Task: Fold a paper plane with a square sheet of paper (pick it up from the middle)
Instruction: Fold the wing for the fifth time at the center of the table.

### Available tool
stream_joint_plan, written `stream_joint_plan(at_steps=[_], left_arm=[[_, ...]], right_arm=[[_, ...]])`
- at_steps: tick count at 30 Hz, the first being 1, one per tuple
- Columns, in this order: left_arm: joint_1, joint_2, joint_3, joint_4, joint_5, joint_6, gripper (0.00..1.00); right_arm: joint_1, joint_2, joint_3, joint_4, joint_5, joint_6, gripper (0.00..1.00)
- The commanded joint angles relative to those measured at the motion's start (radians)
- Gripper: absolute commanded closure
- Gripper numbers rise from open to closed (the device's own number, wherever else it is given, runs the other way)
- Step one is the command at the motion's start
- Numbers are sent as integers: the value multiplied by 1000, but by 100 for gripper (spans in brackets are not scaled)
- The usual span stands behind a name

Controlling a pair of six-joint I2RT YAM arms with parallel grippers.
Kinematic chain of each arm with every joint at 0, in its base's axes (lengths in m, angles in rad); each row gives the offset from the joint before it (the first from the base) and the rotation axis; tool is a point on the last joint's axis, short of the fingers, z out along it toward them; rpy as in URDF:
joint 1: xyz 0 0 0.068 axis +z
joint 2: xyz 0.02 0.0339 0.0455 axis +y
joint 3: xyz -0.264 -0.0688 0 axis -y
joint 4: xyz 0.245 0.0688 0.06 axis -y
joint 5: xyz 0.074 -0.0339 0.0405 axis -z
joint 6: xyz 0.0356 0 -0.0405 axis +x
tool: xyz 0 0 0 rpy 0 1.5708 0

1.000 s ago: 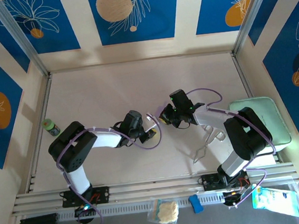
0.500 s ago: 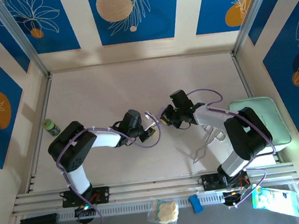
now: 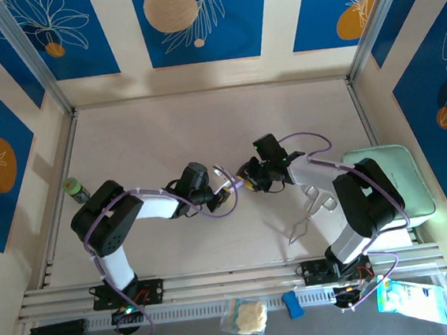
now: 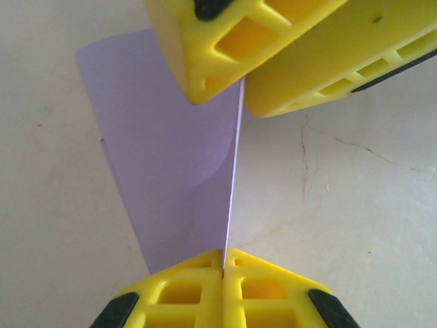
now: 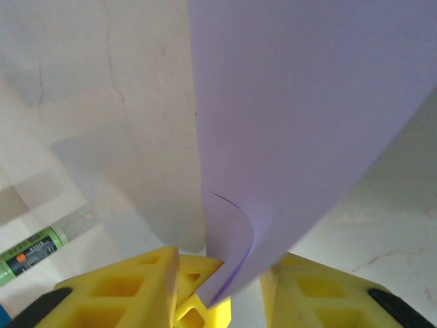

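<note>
Mid-table, the square sheet of paper [image 3: 224,178] is suspended between the two arms, above the pale, matte table [image 3: 165,133] with its faint hairline cracks. The sheet is thin, smooth, plain lavender-purple stock. In the left wrist view it [image 4: 164,157] stands nearly edge-on, one straight edge running as a fine white line from the left gripper [image 4: 223,254] up to the right gripper [image 4: 242,92]. The left gripper's yellow, hollow-ribbed plastic fingers [image 4: 184,287] are pressed together on that edge. The right gripper's blocky yellow fingers [image 4: 205,48] are spread apart, the paper loose in the gap between them. In the right wrist view the sheet [image 5: 293,123] rises as a broad, gently bowed panel from the right gripper [image 5: 222,263], curling softly near the fingers. A small green cylindrical bottle [image 5: 31,253] lies far off at the table's left side. A mint-green rounded-square tray [image 3: 381,160] sits at the right.
</note>
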Motion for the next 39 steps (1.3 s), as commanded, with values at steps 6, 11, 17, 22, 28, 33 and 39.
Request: stream_joint_plan(at_steps=[6,11,17,22,28,33,39], left_arm=[[14,7,9,-7,37,-10,91],[13,7,5,1,28,-2,90],[13,4,-2,7,26,3,89],[12,5,-3,1,27,6,88],[13,7,-4,-8,21,13,85],[13,-7,0,-31,17,25,79],[12,-28,6,-90,18,54,78]], right_arm=[[4,29,84,-172,32,-6,48],[14,76,141,-223,24,3,46],[16,135,179,-241,6,24,48],[21,148,196,-248,5,22,60],[23,147,198,-251,-10,17,77],[20,141,195,-251,-12,16,84],[20,144,193,-251,-3,14,87]])
